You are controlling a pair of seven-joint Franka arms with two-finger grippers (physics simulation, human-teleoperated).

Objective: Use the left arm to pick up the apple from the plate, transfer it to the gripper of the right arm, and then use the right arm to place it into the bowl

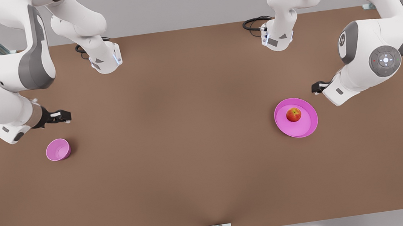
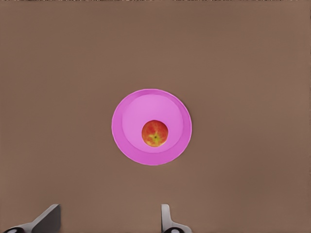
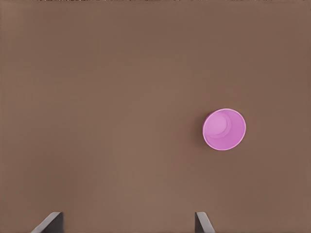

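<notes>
Front view: apple (image 1: 293, 114) sits on the plate (image 1: 307, 129), untouched. Left gripper (image 1: 318, 87) hangs just beside it, fingers apart; it should centre over the apple before dropping. Right gripper (image 1: 60, 116) waits near the bowl (image 1: 58, 149), fingers spread too.

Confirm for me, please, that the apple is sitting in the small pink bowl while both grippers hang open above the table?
Not quite: the apple sits on the wide pink plate, as the front view shows. The small bowl holds nothing. The left gripper and right gripper do hang open above the table.
</notes>
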